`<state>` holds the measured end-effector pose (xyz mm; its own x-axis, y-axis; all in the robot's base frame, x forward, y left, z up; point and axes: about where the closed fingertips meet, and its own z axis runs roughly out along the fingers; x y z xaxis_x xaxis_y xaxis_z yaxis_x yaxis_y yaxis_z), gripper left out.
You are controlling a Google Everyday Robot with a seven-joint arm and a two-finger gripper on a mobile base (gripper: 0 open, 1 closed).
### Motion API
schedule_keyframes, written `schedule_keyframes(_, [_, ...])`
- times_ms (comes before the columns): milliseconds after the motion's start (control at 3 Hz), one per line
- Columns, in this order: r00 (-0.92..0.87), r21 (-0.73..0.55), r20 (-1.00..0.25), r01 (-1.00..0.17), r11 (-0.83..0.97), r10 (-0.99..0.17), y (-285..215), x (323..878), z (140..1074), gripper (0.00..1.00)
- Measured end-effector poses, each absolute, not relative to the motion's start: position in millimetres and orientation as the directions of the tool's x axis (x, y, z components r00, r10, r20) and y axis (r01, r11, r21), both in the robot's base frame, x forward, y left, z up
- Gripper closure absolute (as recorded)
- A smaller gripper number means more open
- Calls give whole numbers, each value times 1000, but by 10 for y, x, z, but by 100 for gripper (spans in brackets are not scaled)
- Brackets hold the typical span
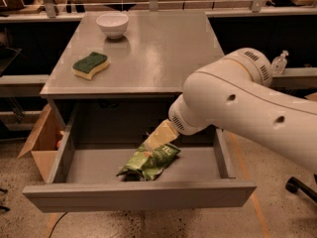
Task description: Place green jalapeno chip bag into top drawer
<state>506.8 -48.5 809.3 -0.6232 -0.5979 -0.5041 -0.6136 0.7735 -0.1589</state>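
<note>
The green jalapeno chip bag [149, 161] lies flat on the floor of the open top drawer [138, 195], near its middle. The grey drawer is pulled out from under the grey table [148, 48]. My gripper [159, 135] reaches down into the drawer from the right, on the end of the big white arm [247, 103]. Its pale yellow tip sits just above the bag's far end. I cannot tell whether it touches the bag. The arm hides the drawer's back right corner.
A green-topped yellow sponge [90, 66] and a white bowl [112, 24] sit on the table top. An open cardboard box [42, 143] stands on the floor left of the drawer. A chair caster [297, 185] is at the right.
</note>
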Motion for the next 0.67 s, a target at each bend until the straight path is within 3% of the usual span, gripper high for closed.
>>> schedule_keyframes(667, [-702, -113, -547, -479, 871, -456, -1413, 5251, 8551, 0])
